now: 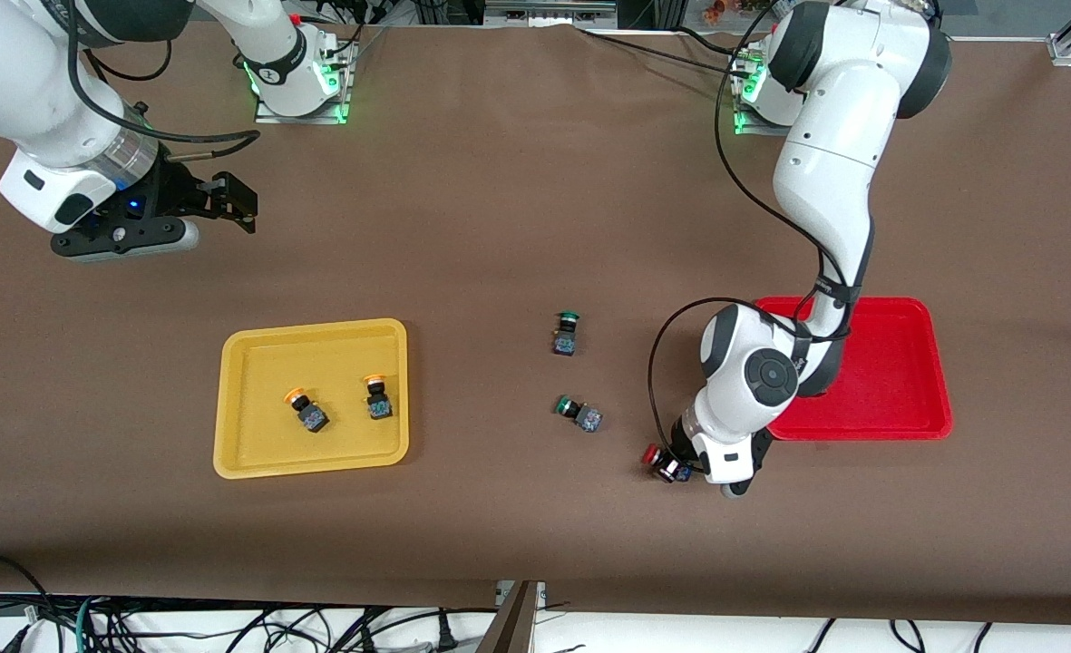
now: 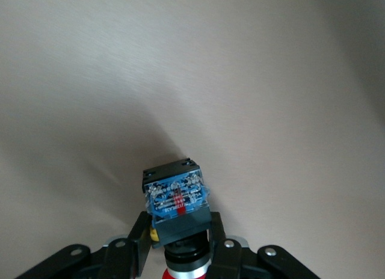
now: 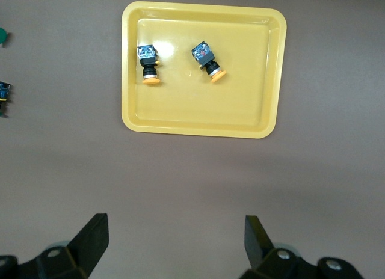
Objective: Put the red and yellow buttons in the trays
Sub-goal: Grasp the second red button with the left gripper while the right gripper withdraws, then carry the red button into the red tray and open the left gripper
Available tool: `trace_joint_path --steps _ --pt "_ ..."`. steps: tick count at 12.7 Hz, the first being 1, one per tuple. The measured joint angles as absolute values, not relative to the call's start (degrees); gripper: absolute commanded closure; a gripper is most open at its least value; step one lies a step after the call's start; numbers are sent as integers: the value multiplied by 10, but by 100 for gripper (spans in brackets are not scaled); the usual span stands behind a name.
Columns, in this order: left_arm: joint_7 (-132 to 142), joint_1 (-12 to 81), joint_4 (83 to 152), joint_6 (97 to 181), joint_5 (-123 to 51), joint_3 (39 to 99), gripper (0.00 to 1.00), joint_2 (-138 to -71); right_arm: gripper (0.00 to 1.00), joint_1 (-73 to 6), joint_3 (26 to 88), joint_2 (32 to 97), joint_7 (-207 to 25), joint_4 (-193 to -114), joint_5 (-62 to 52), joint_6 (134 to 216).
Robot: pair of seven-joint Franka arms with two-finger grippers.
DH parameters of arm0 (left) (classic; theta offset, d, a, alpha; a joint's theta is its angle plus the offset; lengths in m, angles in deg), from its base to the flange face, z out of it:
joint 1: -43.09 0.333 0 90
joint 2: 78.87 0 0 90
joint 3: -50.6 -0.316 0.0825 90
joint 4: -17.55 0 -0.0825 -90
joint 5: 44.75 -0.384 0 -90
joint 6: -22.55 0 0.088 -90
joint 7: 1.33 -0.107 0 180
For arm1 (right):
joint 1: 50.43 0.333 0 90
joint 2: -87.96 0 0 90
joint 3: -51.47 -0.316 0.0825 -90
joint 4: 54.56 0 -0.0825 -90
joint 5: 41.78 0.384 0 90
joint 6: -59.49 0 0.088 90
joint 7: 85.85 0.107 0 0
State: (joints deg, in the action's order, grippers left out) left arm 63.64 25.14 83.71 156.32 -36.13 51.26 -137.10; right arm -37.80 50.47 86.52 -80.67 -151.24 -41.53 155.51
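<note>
Buttons first: I count five in view, two with yellow-orange caps, two green, and only one red (image 1: 665, 462); I can find no second red one in any view. The red button is just off the bare table by the near corner of the red tray (image 1: 898, 399), outside it, its long axis running along the table with the cap toward the right arm's end. The left gripper (image 2: 180, 255) is lifting it, fingers (image 2: 139, 246) clamped on its dark body, though the arm's wrist covers most of this from the front. Both yellow buttons (image 1: 304, 408) (image 1: 376, 397) lie in the yellow tray (image 1: 236, 453), caps pointing away from the front camera. The two green buttons (image 1: 566, 333) (image 1: 579, 412) lie on the table between the trays. The left arm hides part of the red tray's floor. The right gripper (image 3: 174, 246) waits over bare table toward its own end, fingers wide apart.
</note>
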Motion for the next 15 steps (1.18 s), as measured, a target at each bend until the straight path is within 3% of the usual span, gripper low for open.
trace_joint_path --steps 4,7,9,12,13,14,15 --pt "466 290 831 1315 -442 493 82 -1309 0 -387 535 864 -807 -1506 -416 1556" --pt "288 339 831 1179 -487 489 85 -1285 0 -390 543 857 -807 -1493 -416 1555" --pt "194 381 835 1125 -497 487 85 -1271 0 -389 542 850 -807 -1484 -416 1555" --pt "47 451 881 1137 -498 486 78 -1253 0 -389 542 845 -807 -1473 -416 1554" --pt "18 467 902 1161 -498 487 57 -1251 0 -389 542 845 -807 -1469 -416 1554" --pt "4 476 923 1188 -498 490 1 -1250 0 -389 542 845 -807 -1466 -416 1554" --pt "-1 477 939 1209 -498 492 0 -1249 0 -389 542 844 -807 -1466 -416 1554"
